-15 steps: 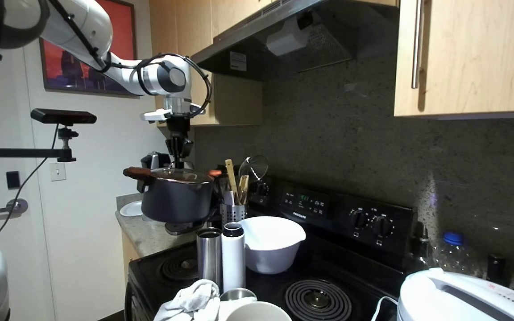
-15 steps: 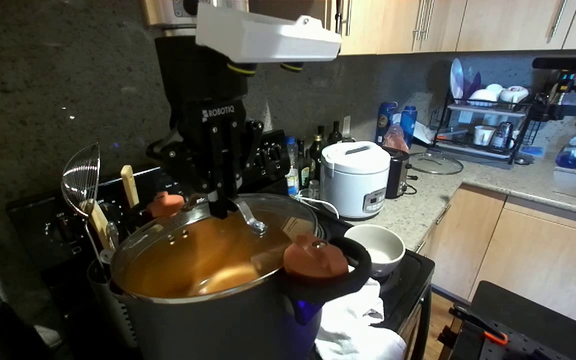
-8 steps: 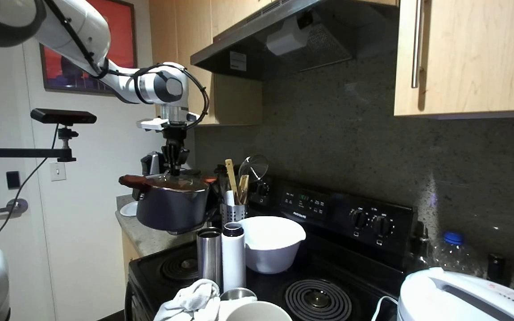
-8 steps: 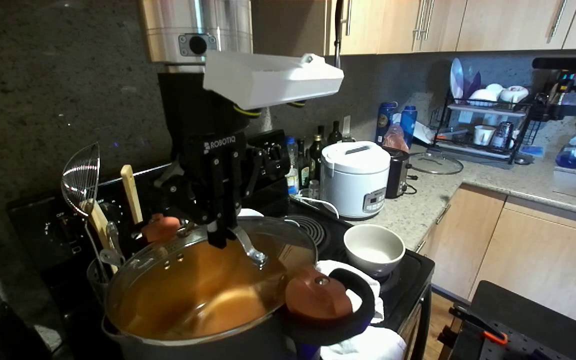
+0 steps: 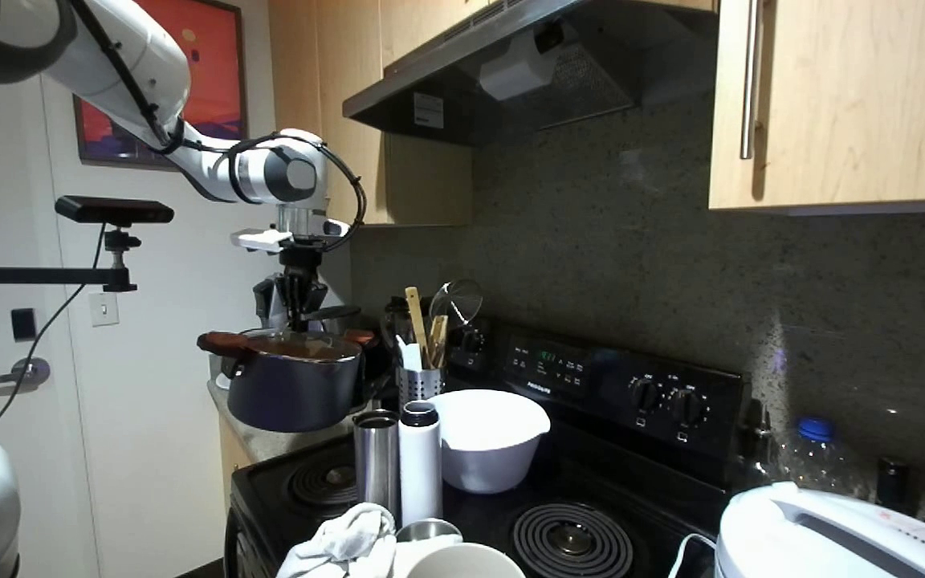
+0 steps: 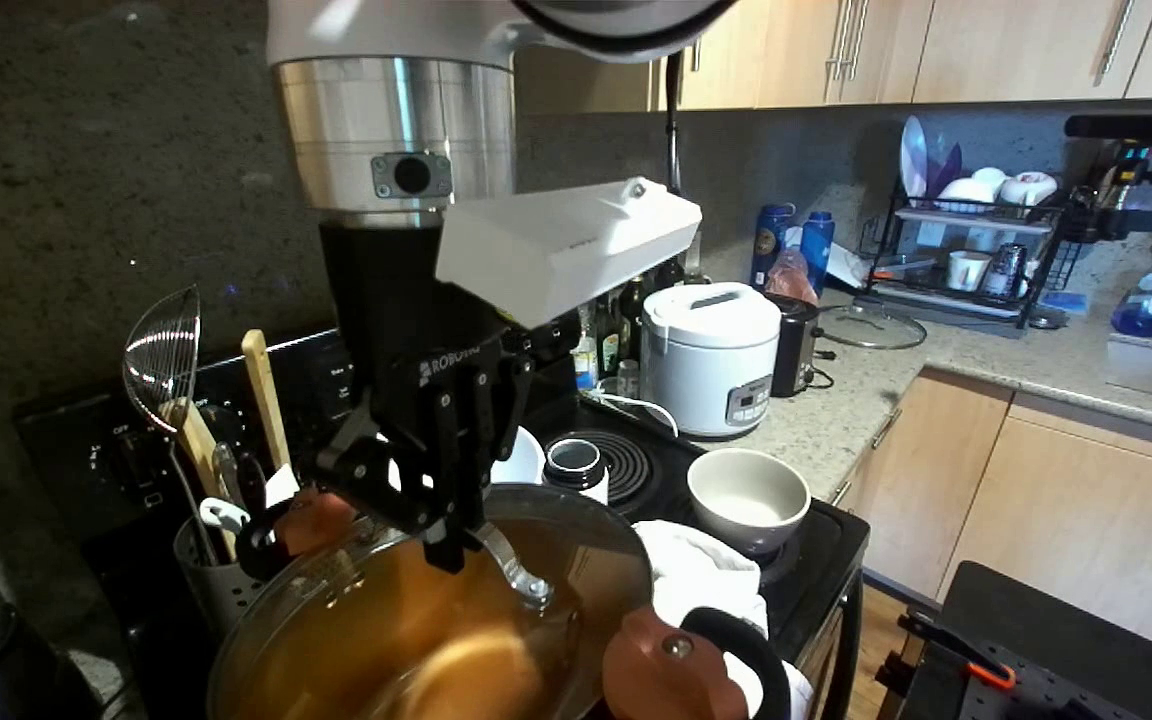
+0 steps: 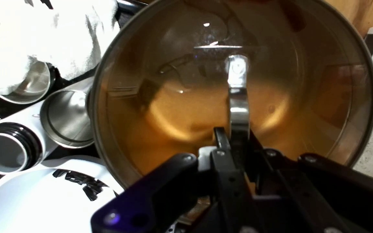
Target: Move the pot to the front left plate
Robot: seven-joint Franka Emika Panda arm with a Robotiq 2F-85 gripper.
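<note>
The pot point(image 5: 294, 393) is dark-sided with reddish-brown handles and a glass lid. It hangs level in the air near the stove's left end and the counter beside it. My gripper point(image 5: 298, 325) is shut on the lid's metal loop handle point(image 6: 511, 565), with one finger on each side of it in the wrist view point(image 7: 237, 137). The pot's coppery inside shows through the lid in the wrist view point(image 7: 189, 113). The left coil plate point(image 5: 332, 484) on the stove lies lower and slightly right of the pot in an exterior view. The wrist view hides this plate behind the pot.
A steel tumbler point(image 5: 376, 461), white bottle point(image 5: 420, 470) and white bowl point(image 5: 491, 461) stand on the stove right beside the coil. A white towel point(image 5: 342, 546) and grey bowl point(image 6: 748, 500) lie at the stove's front. A utensil holder point(image 5: 420, 384) stands behind the pot.
The gripper and pot have moved down and somewhat left in an exterior view, and down in the opposite one. The gripper has kept hold of the lid handle throughout.
</note>
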